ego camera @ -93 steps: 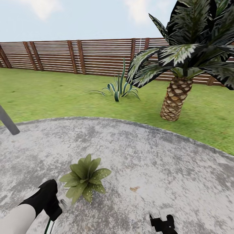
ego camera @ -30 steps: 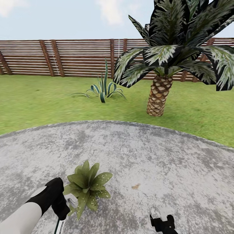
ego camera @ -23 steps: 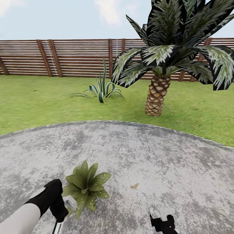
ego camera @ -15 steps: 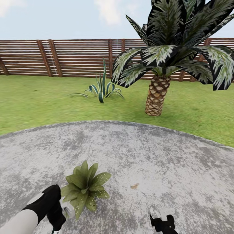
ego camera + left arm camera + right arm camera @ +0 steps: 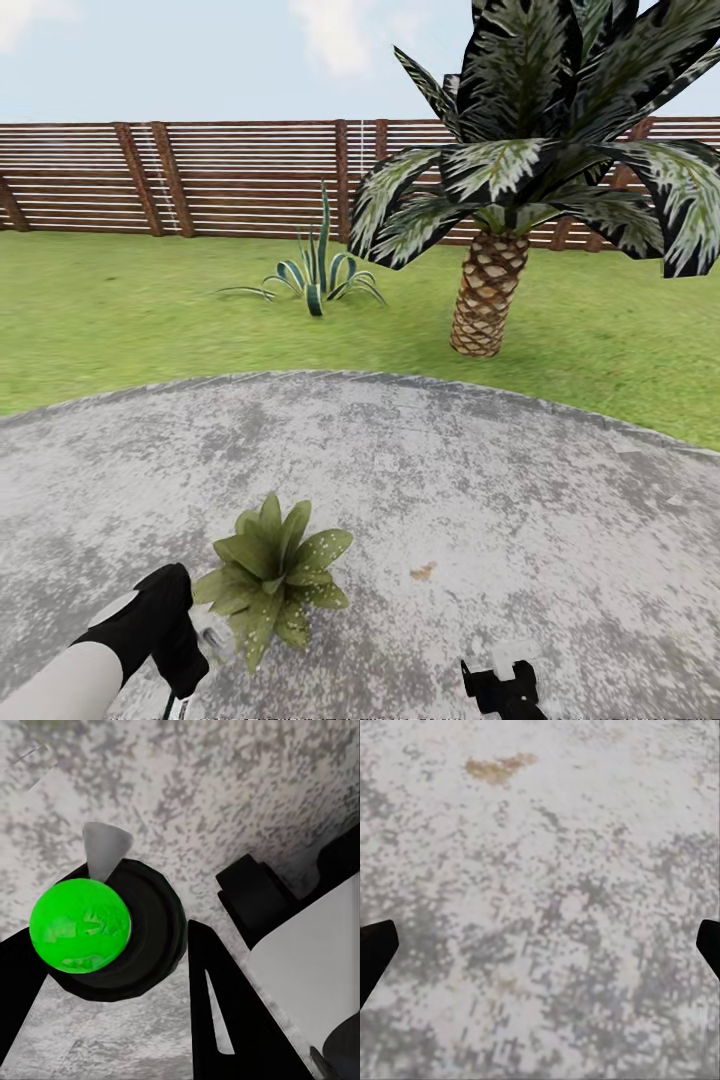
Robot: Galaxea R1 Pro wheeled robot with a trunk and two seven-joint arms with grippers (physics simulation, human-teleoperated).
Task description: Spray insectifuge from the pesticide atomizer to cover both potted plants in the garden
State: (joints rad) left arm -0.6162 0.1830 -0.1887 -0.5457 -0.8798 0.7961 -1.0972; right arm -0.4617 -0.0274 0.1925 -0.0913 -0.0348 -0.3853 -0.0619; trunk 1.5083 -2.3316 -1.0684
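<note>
The left gripper is clamped on the pesticide atomizer, seen end-on in the left wrist view as a dark round body with a bright green cap and a pale nozzle tip pointing at the paving. In the head view that gripper sits at about 7 o'clock, just beside the potted plant, whose speckled leaves spread at its 2 o'clock side. The right gripper is spread wide over bare grey patio, holding nothing; a brown stain lies ahead of it. In the head view it is at 5 o'clock. Farther off, at 12 o'clock, a spiky plant stands on the lawn; a palm at 1 o'clock, before the fence. Compared with half a second ago, the whole view has shifted slightly, so the camera moved.
</note>
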